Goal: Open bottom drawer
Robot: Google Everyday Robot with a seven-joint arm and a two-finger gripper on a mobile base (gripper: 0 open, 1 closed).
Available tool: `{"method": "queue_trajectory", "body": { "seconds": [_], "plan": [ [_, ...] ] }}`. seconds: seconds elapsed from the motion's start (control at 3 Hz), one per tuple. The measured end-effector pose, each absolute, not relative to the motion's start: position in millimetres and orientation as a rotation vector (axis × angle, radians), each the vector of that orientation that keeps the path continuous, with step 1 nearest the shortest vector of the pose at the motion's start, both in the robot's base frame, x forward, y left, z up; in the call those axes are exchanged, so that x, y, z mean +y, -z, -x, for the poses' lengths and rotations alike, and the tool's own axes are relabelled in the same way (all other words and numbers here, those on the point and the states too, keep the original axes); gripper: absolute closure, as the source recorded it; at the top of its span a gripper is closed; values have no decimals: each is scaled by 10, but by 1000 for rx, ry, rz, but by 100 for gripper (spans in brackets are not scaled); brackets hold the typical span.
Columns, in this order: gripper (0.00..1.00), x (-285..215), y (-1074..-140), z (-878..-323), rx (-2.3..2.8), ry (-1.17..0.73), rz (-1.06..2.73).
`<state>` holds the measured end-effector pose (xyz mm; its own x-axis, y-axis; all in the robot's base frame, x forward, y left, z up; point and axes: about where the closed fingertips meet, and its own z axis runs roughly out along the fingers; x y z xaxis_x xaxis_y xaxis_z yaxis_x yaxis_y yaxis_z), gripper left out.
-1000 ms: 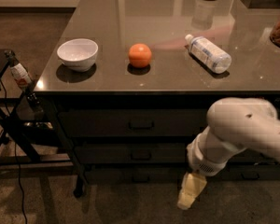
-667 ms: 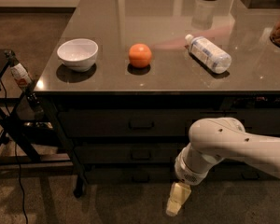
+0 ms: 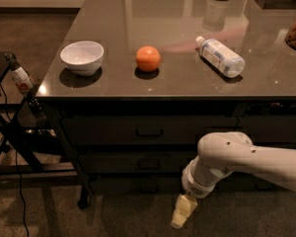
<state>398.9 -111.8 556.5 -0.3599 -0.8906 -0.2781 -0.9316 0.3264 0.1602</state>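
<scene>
dim room; dark glossy table (image 3: 153, 14), light glints on top; brownish speckled floor (image 3: 123, 221); black metal stand (image 3: 24, 169) at left.

The dark glossy desk (image 3: 187, 23) carries a white bowl (image 3: 82, 57), what seems an orange (image 3: 148, 58), and a bottle (image 3: 221, 57) on its side; the gripper (image 3: 180, 217) hangs low before it.

Rounded white arm (image 3: 246, 158) (small dark holes) ends in a pale yellowish gripper (image 3: 180, 219) by the floor (image 3: 123, 217).

One bowl (image 3: 82, 57), orange (image 3: 148, 59), hand (image 3: 180, 218) near floor (image 3: 113, 217)
</scene>
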Motion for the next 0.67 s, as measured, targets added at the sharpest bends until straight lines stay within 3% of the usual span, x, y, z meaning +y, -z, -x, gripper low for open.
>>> {"method": "queue_trajectory", "body": {
  "seconds": [0.67],
  "plan": [
    [0, -1108, -4743, -4299, 2514, -467, 1535]
  ]
}}
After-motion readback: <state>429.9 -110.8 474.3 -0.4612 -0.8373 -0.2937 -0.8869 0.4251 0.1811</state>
